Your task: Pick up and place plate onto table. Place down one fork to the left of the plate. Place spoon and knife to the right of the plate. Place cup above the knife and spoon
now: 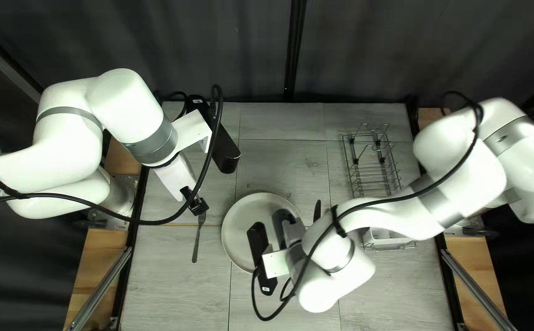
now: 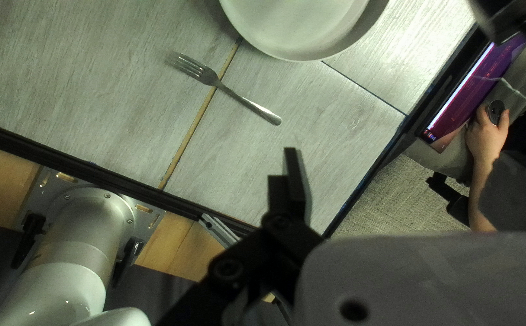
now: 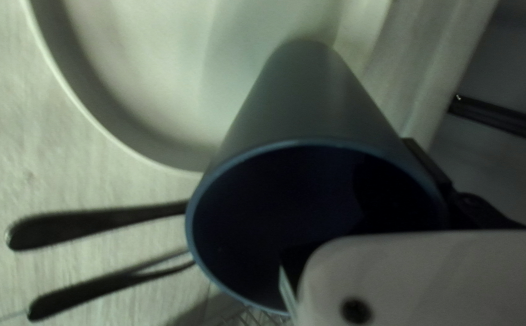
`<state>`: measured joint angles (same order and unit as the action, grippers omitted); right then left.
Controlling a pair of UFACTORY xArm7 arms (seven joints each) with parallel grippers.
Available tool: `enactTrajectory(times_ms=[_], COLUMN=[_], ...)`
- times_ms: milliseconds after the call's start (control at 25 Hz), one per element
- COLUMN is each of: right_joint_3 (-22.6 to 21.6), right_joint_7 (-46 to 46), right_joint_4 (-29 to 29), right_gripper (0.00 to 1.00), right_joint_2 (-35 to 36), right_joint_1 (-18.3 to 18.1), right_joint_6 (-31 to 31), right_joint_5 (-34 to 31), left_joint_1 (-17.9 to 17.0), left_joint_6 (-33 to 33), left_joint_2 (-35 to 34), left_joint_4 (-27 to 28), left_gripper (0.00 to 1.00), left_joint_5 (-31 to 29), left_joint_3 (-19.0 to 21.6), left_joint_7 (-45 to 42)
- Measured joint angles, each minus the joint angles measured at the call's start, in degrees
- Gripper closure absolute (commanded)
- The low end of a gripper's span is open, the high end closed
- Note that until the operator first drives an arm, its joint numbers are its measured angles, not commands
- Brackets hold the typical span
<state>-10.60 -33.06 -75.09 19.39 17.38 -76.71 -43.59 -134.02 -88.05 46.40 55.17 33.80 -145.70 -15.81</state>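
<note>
The pale round plate [image 1: 244, 220] lies on the table, and the fork [image 1: 197, 239] lies flat just to its left. My left gripper [image 1: 195, 205] hovers open and empty above the fork's tines; in its wrist view the fork [image 2: 226, 88] lies ahead of the black finger [image 2: 292, 176]. My right gripper [image 3: 410, 170] is shut on the dark blue cup [image 3: 308, 149]: one finger presses the outside wall and the other is hidden inside. Beyond the cup lie two dark handles, the knife [image 3: 95, 224] and the spoon [image 3: 108, 283], beside the plate [image 3: 154, 68]. My right wrist partly hides the cup in the top left view.
A wire dish rack [image 1: 371, 161] stands at the back right, and a white caddy [image 1: 386, 240] sits under my right forearm. One dark utensil tip [image 1: 317, 210] shows right of the plate. Off the table's near edge are a person's hand [image 2: 485, 131] and a screen [image 2: 467, 90].
</note>
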Motion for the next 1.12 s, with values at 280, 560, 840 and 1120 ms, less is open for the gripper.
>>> enactTrajectory(times_ms=[280, 560, 840, 1120], right_joint_3=[1.0, 5.3, 11.1, 15.0], right_joint_7=[6.5, 19.4, 40.7, 57.6], right_joint_4=[8.4, 19.3, 21.4, 17.8], right_gripper=[1.0, 1.0, 1.0, 1.0], right_joint_2=[-9.8, -18.0, -20.4, -17.2], right_joint_1=[-4.2, -11.0, -16.6, -20.7], right_joint_6=[6.0, 21.1, 26.7, 25.5], right_joint_5=[4.5, 12.2, 26.9, 38.7], left_joint_1=[0.0, 0.0, 0.0, 0.0], left_joint_6=[0.0, 0.0, 0.0, 0.0], left_joint_2=[0.0, 0.0, 0.0, 0.0], left_joint_4=[0.0, 0.0, 0.0, 0.0], left_gripper=[0.0, 0.0, 0.0, 0.0], left_joint_5=[0.0, 0.0, 0.0, 0.0], left_joint_3=[0.0, 0.0, 0.0, 0.0], left_joint_7=[0.0, 0.0, 0.0, 0.0])
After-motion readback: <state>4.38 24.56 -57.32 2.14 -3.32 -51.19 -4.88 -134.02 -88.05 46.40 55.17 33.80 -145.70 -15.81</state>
